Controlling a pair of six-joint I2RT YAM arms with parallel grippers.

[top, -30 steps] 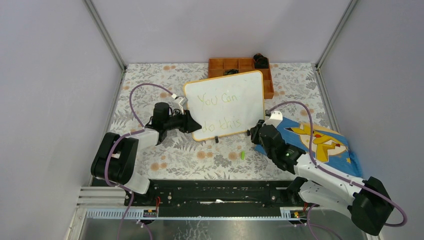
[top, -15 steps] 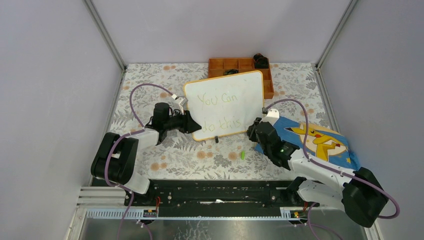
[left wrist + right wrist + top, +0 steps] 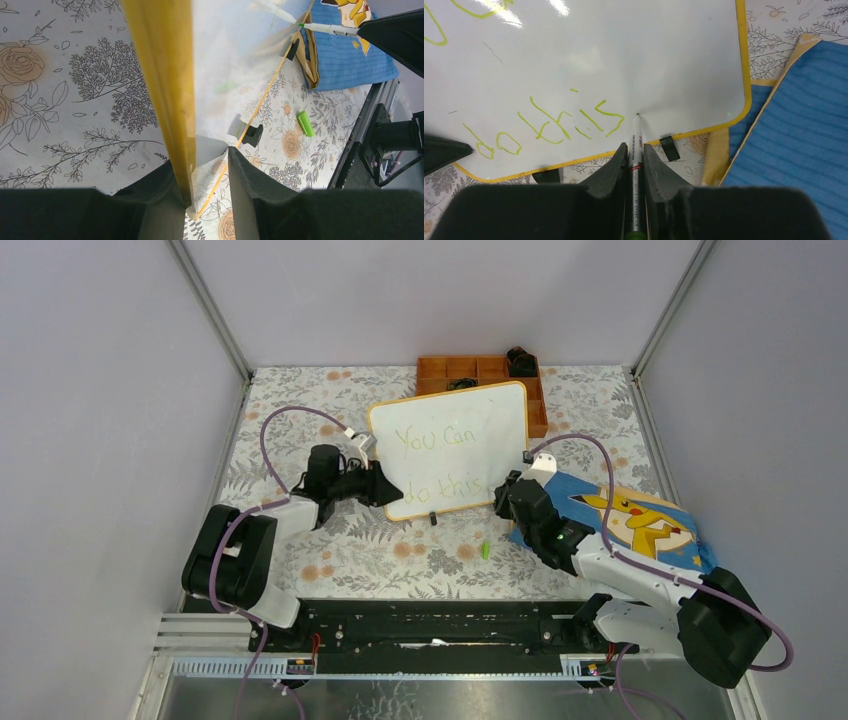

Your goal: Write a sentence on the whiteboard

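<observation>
Right claw: my right claw (image 3: 635, 150) is pinched narrow on the marker (image 3: 637, 142), whose barrel runs straight out between the fingers.
Left claw: my left claw (image 3: 205, 165) is clamped on the whiteboard (image 3: 455, 445) at its left edge, with the yellow frame caught between the fingers to brace it.
Whiteboard: mid-table on its small black feet, on the near side of the orange tray (image 3: 470, 368), with its lower right corner beside the blue cloth (image 3: 640, 525).
Sentence: the sentence (image 3: 549, 125) reads "You Can" over "do this" in light green, slanting along the board.
Pen tip: just right of the final "s", at the board's surface (touching or just off, I cannot tell).
Step in hand: I judge this to be the tail end of the writing. The words look complete, though perhaps a full stop remains.
Next move: lift the tip straight off so nothing smears, holding the left grip firm meanwhile. Then the green cap (image 3: 485, 550), lying on the table (image 3: 300, 410) near the board's front edge, wants fetching.
</observation>
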